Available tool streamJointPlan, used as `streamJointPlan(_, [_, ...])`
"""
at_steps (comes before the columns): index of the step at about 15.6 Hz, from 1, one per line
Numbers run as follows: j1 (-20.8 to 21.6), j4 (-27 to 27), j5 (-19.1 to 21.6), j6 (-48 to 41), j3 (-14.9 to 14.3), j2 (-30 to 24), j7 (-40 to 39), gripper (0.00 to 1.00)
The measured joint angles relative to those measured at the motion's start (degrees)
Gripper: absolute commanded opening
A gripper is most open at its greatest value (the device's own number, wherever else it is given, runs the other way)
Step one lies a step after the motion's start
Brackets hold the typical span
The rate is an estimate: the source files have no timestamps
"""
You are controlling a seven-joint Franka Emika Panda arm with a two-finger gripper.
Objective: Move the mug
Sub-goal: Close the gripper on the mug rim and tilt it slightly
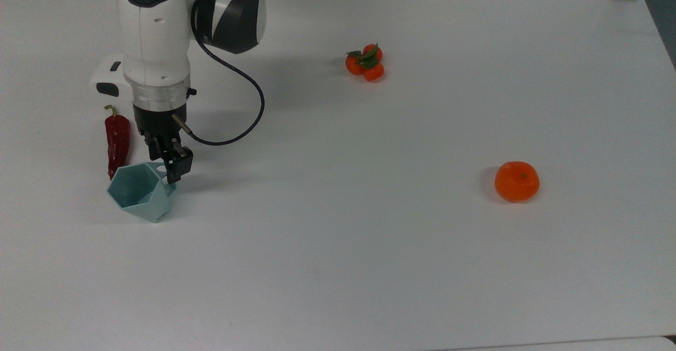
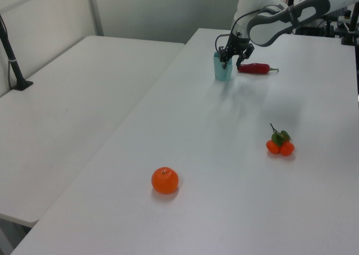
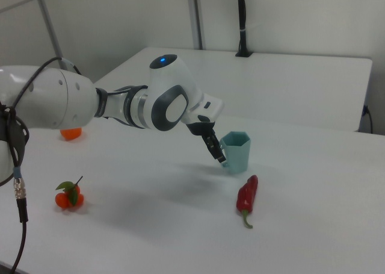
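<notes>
Near the top view's left edge of the white surface (image 1: 369, 245) stands the mug (image 1: 138, 191), pale teal, faceted, upright, open side up. All places below are relative to the mug.

- End effector (image 1: 170, 169): right at the mug's handle side, on the top view's upper right of the rim. Black fingers (image 1: 178, 165) point down at the handle; in the right view they sit against the mug's side (image 3: 220, 155). The fingers are apart, not closed on the handle.
- Red chili pepper (image 1: 117, 141): just beside the mug, to the top view's upper left, lying flat; its lower tip is almost at the rim.
- Small cluster of tangerines with leaves (image 1: 365, 62): well apart, toward the top view's upper right.
- Single orange (image 1: 516, 181): far off to the top view's right, about level with the mug.
- Black cable (image 1: 248, 105): loops from the wrist out to the top view's right, above the mug.
</notes>
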Motion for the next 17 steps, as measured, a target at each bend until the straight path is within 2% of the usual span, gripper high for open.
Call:
streamJointPlan(4, [0.00,0.43,-1.86,0.67,0.00,1.07,0.00,0.62])
streamJointPlan(8, [0.00,1.38,-4.51,0.70,0.00,2.38,0.00,0.55])
streamJointPlan(11, [0.03,1.78,-6.45,2.11,0.00,3.68,0.00,0.46])
streamJointPlan(14, [0.05,1.85,-6.96,3.69,0.00,4.38,0.00,0.29])
streamJointPlan(17, [0.05,1.98,-6.97,3.75,0.00,4.43,0.00,0.24])
